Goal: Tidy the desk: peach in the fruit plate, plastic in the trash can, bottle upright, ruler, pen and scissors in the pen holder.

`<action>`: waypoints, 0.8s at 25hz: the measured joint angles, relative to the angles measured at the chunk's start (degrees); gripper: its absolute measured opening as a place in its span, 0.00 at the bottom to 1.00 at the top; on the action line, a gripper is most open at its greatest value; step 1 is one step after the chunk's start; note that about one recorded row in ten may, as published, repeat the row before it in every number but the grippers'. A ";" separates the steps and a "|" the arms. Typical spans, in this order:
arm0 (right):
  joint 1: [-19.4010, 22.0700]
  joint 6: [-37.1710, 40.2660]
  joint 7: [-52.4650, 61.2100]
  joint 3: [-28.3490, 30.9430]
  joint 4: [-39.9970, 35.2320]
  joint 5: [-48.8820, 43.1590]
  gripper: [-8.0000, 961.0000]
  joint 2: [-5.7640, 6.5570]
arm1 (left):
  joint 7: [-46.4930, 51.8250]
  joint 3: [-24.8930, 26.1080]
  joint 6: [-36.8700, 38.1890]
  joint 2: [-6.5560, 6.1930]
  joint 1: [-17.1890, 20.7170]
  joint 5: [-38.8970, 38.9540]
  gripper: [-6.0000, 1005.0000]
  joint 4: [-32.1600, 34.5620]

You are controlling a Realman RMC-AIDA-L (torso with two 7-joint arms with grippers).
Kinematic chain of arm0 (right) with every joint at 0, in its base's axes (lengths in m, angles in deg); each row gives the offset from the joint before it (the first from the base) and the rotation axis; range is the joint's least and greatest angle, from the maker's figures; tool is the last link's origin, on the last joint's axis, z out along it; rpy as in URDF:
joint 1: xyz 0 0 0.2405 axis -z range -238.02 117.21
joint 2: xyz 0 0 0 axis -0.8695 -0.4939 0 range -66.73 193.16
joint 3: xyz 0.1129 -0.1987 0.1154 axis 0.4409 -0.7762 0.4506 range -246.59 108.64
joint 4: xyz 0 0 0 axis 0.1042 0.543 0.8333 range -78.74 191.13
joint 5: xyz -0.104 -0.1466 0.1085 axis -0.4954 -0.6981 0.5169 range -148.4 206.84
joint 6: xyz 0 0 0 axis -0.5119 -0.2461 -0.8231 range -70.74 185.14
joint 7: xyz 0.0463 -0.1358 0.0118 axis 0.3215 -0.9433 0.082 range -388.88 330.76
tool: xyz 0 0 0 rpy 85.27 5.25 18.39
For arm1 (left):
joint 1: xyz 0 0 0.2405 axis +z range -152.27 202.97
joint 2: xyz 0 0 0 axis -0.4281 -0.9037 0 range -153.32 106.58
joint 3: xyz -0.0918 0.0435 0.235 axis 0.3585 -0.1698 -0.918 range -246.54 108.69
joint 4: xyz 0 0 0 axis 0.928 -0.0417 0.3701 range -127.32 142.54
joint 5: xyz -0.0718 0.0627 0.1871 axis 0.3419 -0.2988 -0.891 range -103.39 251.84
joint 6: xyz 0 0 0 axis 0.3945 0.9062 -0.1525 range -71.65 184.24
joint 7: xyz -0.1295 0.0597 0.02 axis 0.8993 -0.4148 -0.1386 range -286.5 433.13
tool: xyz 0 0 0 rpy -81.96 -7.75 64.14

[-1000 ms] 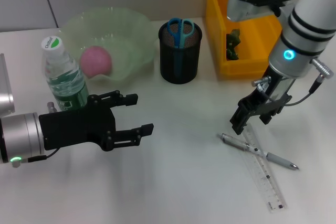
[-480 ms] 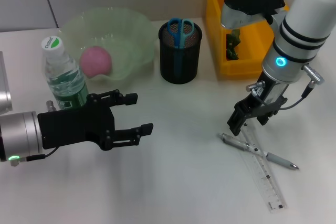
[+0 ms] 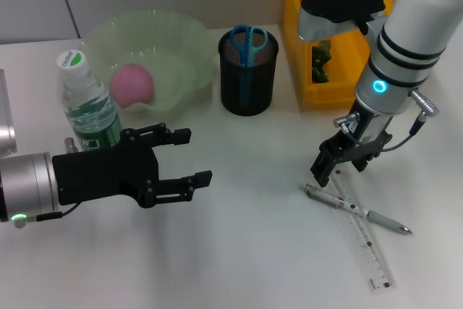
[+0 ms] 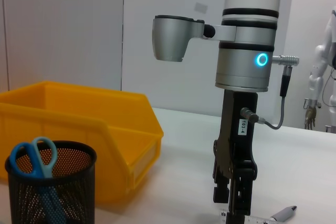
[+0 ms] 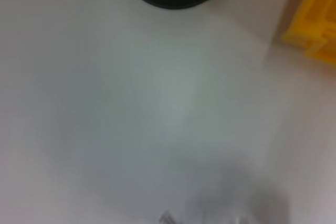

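Observation:
A pink peach (image 3: pixel 132 82) lies in the pale green fruit plate (image 3: pixel 177 37). The bottle (image 3: pixel 87 106) stands upright at the left. Blue scissors (image 3: pixel 248 40) stick out of the black mesh pen holder (image 3: pixel 248 77), also seen in the left wrist view as scissors (image 4: pixel 34 156) in the holder (image 4: pixel 50 192). The pen (image 3: pixel 358 209) lies across the clear ruler (image 3: pixel 365 240) on the table at the right. My right gripper (image 3: pixel 327 171) hangs open just above the pen's left end. My left gripper (image 3: pixel 189 157) is open and empty, raised beside the bottle.
A yellow bin (image 3: pixel 340 70) at the back right holds a green plastic scrap (image 3: pixel 320 59). In the left wrist view the bin (image 4: pixel 79 129) stands behind the holder, with the right gripper (image 4: pixel 233 203) over the pen (image 4: pixel 283 213).
The right arm has drifted left and slightly down, bringing its gripper closer to the pen's left end. The left arm has not moved.

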 joint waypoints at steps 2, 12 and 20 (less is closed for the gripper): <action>-0.08 -0.18 0.17 -0.22 0.25 0.00 0.78 -0.01 | 0.00 -0.05 0.00 -0.03 0.00 0.00 0.77 0.01; -0.31 -0.46 0.28 -0.29 0.75 0.03 0.77 -0.10 | 0.00 -0.07 0.63 -0.06 0.00 0.00 0.77 0.01; -0.08 -0.67 0.28 -0.29 0.81 -0.23 0.75 -0.11 | 0.00 -0.07 0.80 -0.06 0.00 0.01 0.77 0.09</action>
